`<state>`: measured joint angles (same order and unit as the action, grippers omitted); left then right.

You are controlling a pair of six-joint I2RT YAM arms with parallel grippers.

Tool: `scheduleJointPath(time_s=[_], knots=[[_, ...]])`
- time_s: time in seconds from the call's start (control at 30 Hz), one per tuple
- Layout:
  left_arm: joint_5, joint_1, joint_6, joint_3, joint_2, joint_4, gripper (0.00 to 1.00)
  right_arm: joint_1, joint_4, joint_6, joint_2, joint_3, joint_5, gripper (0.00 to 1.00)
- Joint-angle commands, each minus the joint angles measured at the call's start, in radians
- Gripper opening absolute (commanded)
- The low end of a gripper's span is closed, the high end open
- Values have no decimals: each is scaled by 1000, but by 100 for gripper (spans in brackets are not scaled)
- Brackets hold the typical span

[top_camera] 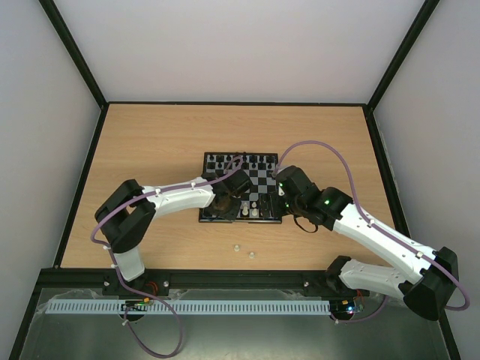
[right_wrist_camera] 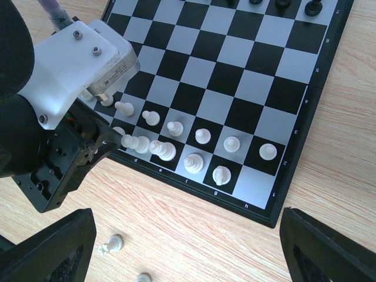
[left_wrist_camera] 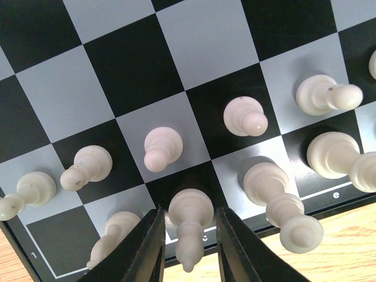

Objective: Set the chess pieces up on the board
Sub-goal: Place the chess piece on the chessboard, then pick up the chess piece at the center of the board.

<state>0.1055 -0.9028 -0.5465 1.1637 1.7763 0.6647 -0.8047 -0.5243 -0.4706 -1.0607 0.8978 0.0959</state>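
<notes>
The board [top_camera: 262, 180] lies mid-table, with black chess pieces [top_camera: 240, 159] along its far edge and white ones [right_wrist_camera: 202, 136] on its two near rows. My left gripper [top_camera: 225, 204] is low over the near left part of the board. In the left wrist view its jaws [left_wrist_camera: 189, 212] flank a white bishop-like piece [left_wrist_camera: 187, 247] standing on a dark back-row square, with a narrow gap on each side. My right gripper [right_wrist_camera: 188, 247] hangs open and empty above the wood by the board's near right edge [top_camera: 289, 187].
Two loose white pieces [top_camera: 237, 247] [top_camera: 252, 255] are on the wooden table in front of the board; in the right wrist view one is a rook [right_wrist_camera: 110, 245] standing upright. Black frame rails border the table. The left arm's wrist [right_wrist_camera: 76, 64] overhangs the board's left side.
</notes>
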Motion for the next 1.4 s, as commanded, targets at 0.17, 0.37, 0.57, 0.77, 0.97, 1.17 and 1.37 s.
scheduleJointPath(time_s=[0.17,0.37,0.57,0.77,0.97,1.17,1.37], knots=[[23,4,-3,43,-51,44,40,3,-3,15,-3,-12,-7,86],[51,1,-9,85,-139,80,48,2,-3,15,-8,-12,-9,86],[93,1,-9,80,-281,80,65,3,-6,15,-13,-12,1,95],[106,0,-10,-23,-441,3,88,2,-8,12,-36,-10,8,99],[96,1,-18,-122,-543,-62,99,1,-26,-5,-99,2,-33,99],[92,2,-5,-177,-612,-94,99,-81,-57,-99,-102,-16,-26,94],[66,2,3,-225,-670,-143,99,-256,-78,-241,-144,-62,9,70]])
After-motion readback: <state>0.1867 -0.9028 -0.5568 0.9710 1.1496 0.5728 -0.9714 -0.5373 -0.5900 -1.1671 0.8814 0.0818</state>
